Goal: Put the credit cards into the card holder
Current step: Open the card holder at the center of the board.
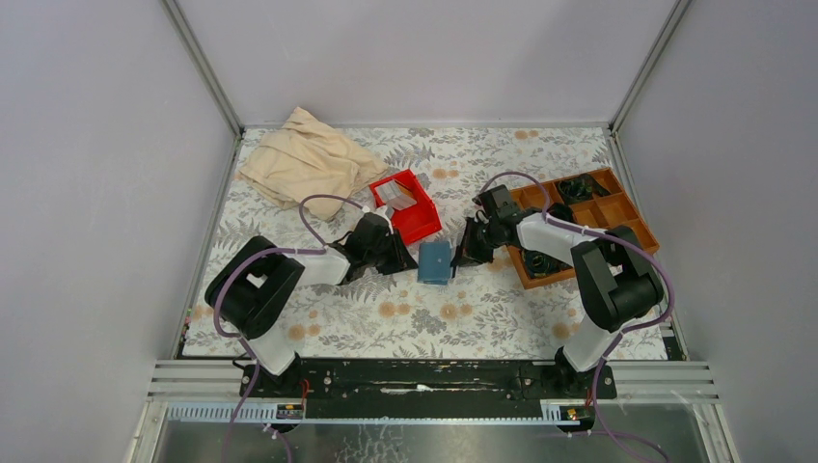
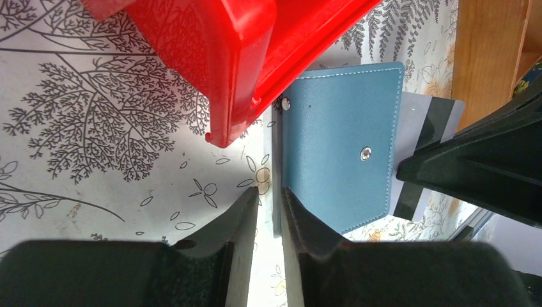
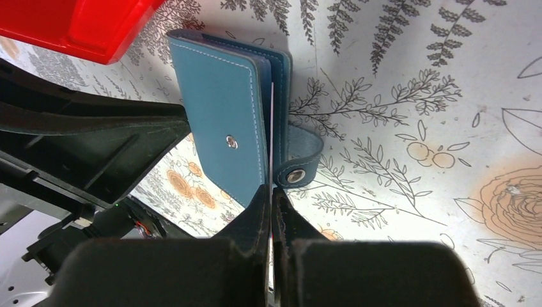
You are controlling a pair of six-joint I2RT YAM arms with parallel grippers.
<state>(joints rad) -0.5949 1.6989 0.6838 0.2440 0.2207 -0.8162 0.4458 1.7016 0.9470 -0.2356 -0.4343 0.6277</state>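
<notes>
Floral table (image 1: 434, 328); left wrist alone shows credit card (image 2: 412, 121) stripe.

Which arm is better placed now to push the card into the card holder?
Right. The right gripper has its jaws shut on a credit card whose edge is already tucked beside the cover of the card holder. The left gripper stands around the holder's opposite edge, probably steadying it.

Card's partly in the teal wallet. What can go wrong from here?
The right gripper pinches the thin pale credit card by one edge; pushed off-line it may bend or jam in the teal-blue folding wallet. The left gripper seems to hold only the wallet's edge, so a push could pull it loose. The red plastic bin sits close beside the left gripper; it might get nudged.
</notes>
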